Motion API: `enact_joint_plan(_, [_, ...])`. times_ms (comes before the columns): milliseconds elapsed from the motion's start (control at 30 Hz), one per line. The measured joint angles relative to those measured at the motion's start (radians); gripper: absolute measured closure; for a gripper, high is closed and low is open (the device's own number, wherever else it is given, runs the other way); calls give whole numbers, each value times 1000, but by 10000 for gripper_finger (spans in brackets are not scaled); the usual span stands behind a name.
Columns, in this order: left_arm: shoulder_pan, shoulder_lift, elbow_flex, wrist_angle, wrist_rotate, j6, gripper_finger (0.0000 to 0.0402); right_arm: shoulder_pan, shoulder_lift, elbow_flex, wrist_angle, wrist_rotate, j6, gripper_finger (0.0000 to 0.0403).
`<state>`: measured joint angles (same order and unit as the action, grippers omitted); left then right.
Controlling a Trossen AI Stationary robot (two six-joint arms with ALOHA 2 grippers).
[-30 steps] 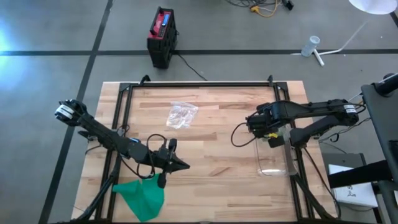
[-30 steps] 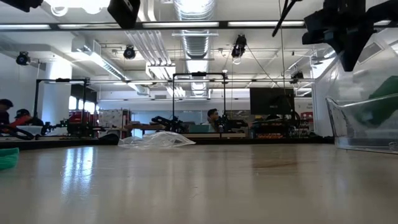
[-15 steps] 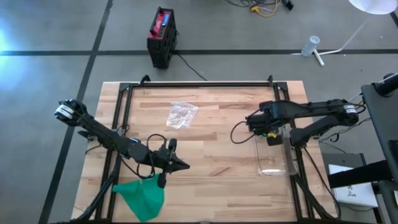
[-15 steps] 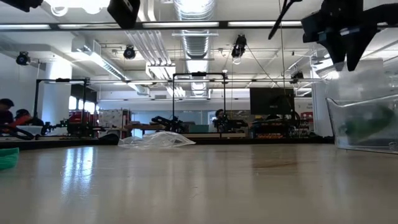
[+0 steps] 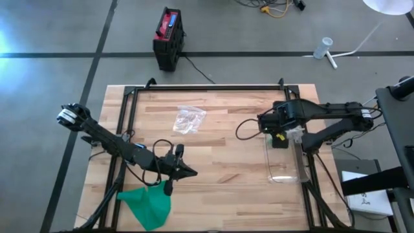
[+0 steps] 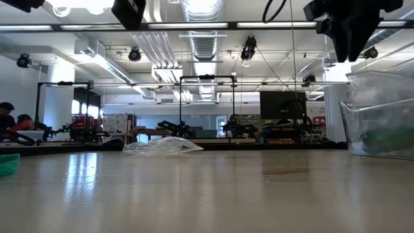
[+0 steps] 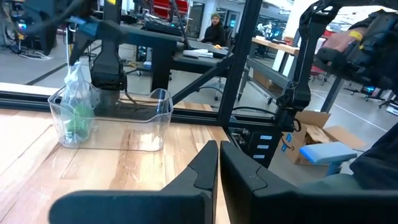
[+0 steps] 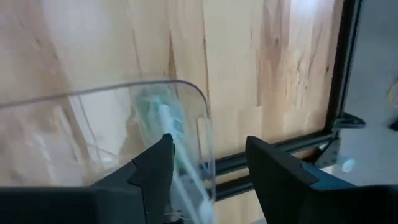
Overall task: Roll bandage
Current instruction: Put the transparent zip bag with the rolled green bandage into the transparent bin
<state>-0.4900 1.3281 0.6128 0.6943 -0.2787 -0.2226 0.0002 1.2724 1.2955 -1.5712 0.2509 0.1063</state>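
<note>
High view puts the right pincer (image 5: 279, 138) over the far end of the clear container (image 5: 284, 162), which stands near the counter's (image 5: 226, 129) right edge. Its fingers (image 8: 273, 168) stand apart with nothing between them, and the container's rounded corner shows in the gap. Inside that container lies the green bandage (image 8: 158, 118), wrapped in clear plastic and leaning against the wall at the far end; the left wrist view shows the same bundle (image 7: 76, 109) upright against the wall. The left pincer (image 5: 187, 171) rests near the counter's front edge, fingers pressed together on nothing, just beside a green cloth (image 5: 147, 202) at the front left corner. A crumpled clear bag (image 5: 189, 118) lies toward the back edge.
</note>
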Motion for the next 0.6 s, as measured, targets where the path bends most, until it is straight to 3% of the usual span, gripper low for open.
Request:
enact_joint_plan(133, [0, 0, 0, 2, 0, 0, 400, 2, 0, 72, 5, -97, 31, 217])
enact_joint_plan(267, [0, 0, 0, 6, 0, 2, 398, 8, -3, 107, 9, -234, 188, 230])
enact_joint_plan(367, [0, 0, 0, 6, 0, 2, 394, 34, -12, 74, 2, -305, 299, 245])
enact_joint_plan(500, [0, 0, 0, 6, 0, 0, 395, 123, -10, 4, 18, -494, 424, 266])
enact_joint_plan(600, [0, 0, 0, 6, 0, 2, 400, 214, -4, -61, 18, -459, 478, 280])
